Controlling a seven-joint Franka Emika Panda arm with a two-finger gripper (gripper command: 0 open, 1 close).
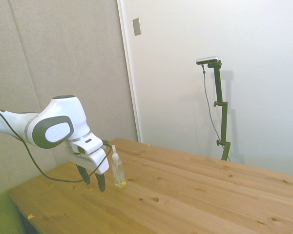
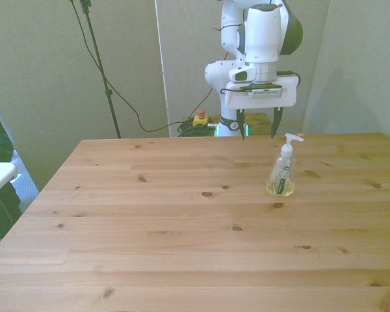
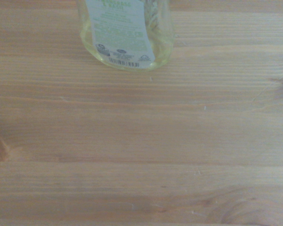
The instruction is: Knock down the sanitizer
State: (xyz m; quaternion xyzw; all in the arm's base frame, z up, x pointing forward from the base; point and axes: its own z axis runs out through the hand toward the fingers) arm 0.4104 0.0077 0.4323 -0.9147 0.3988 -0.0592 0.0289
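Sanitizer stands upright near the worktop far edge, just ahead of the gripper; fingers apart, empty.

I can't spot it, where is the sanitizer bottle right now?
The small clear plastic sanitizer bottle stands upright on the wooden table, toward the front view's right, just before the open pincer.

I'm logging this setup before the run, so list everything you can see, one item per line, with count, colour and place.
sanitizer: one, clear with yellowish liquid and white pump top, standing upright on the table toward the front view's right.
table: one, light brown wood, filling the lower part of each view.
cables: several, dark, hanging behind the table's far edge.
red-topped button: one, yellow and red, behind the table near the robot's base.
end effector: one, white with dark fingers, open, just behind the sanitizer, apart from it.
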